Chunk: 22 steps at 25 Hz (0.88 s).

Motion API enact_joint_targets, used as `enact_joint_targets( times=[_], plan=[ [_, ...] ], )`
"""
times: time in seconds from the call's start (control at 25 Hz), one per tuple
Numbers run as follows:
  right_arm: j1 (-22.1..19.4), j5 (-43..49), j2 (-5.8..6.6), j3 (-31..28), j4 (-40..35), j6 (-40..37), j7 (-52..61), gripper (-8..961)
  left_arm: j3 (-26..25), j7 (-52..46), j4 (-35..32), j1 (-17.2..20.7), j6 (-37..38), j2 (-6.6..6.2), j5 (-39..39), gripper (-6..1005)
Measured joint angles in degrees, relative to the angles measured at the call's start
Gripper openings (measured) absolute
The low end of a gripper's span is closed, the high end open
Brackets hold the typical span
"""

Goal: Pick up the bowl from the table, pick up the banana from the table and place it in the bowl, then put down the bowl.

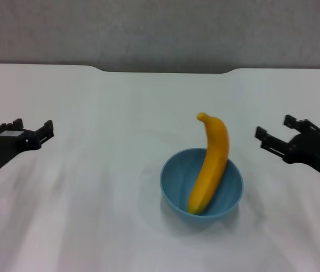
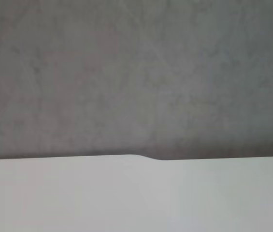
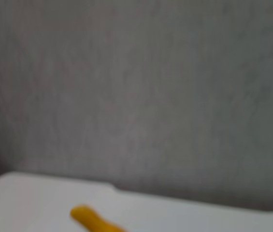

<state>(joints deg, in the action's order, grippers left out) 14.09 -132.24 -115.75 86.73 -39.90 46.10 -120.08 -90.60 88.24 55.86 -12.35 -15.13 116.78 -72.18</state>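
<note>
Both pincers (image 1: 34, 131) (image 1: 275, 134) apart from banana (image 1: 210, 164).

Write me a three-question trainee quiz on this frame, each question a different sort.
1. True or false: the banana lies flat on the table beside the bowl.
2. Multiple choice: what does the left hand hold? A) the bowl B) the banana C) nothing
3. Fill in: the banana's upper end sticks out over the bowl's ____ rim.

Key:
1. False. It leans inside the bowl.
2. C. Both the left hand and the right hand are open and clear of the bowl.
3. far
</note>
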Motion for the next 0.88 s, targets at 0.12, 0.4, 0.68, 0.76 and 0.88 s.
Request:
enact_joint_targets(
  times=[0.12,0.4,0.68,0.76,0.88],
  plan=[
    [0.91,-12.26,-0.01,0.05,9.21,8.11,-11.79,881,-0.04,5.83,-1.92,-0.48,-1.86,0.02,6.05,746],
    [2.63,-22.33,0.02,0.09,19.64,18.03,-20.1,880,-0.19,24.69,-7.73,-0.83,-10.25,0.03,26.04,747],
    [4.5,-21.4,-0.09,1.55,20.14,16.93,-20.64,879,-0.83,37.54,-19.04,-3.07,-20.2,-0.24,42.32,746],
    [4.97,-21.46,-0.08,2.29,20.24,16.55,-20.68,879,-1.02,38.11,-20.85,-3.24,-22.05,-0.32,42.74,746],
    [5.06,-22.66,-0.08,2.58,20.54,17.07,-20.05,879,-1.08,41.11,-23.34,-3.28,-25.31,-0.11,42.86,746]
  ],
)
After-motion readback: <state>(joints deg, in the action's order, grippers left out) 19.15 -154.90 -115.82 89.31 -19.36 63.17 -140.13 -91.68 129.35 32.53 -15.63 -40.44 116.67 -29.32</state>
